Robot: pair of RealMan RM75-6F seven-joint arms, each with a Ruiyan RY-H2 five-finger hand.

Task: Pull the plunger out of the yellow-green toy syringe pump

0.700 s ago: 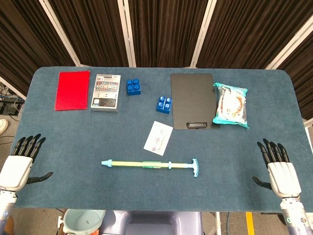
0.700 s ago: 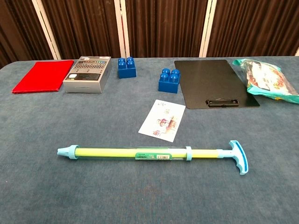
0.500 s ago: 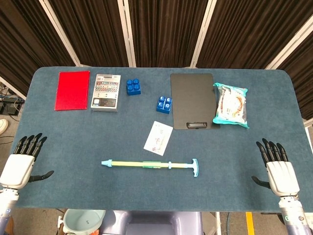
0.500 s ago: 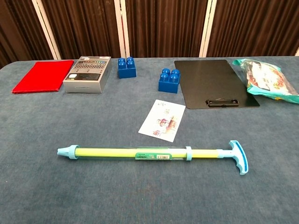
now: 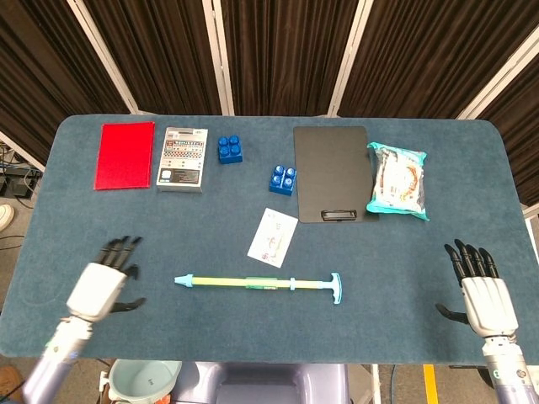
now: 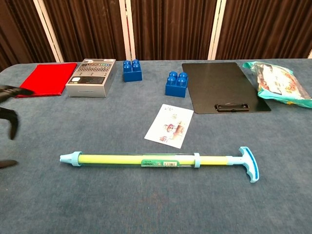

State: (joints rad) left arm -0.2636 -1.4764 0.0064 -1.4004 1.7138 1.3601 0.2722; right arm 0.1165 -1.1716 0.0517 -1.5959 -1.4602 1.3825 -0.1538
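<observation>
Left hand (image 5: pixel 103 284) moved in from the table's edge toward the syringe pump (image 5: pixel 253 283); fingers spread, holding nothing, just short of the nozzle at its 9 o'clock. My right hand (image 5: pixel 484 295) unchanged at the right edge, open. Pump flat on blue felt table (image 5: pixel 404 269), T-handle plunger (image 5: pixel 324 287) partly out. Dark curtains behind.

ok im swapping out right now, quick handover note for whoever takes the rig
Left hand: open, holding nothing, left of the syringe pump's nozzle end, not touching it.
Right hand: open, near the table's right front corner, far from the pump.
Syringe pump: flat on the table, handle pointing right, plunger barely extended.
Done: nothing gripped yet.
Left: hold the barrel, grip the handle, pull the plunger out.
</observation>
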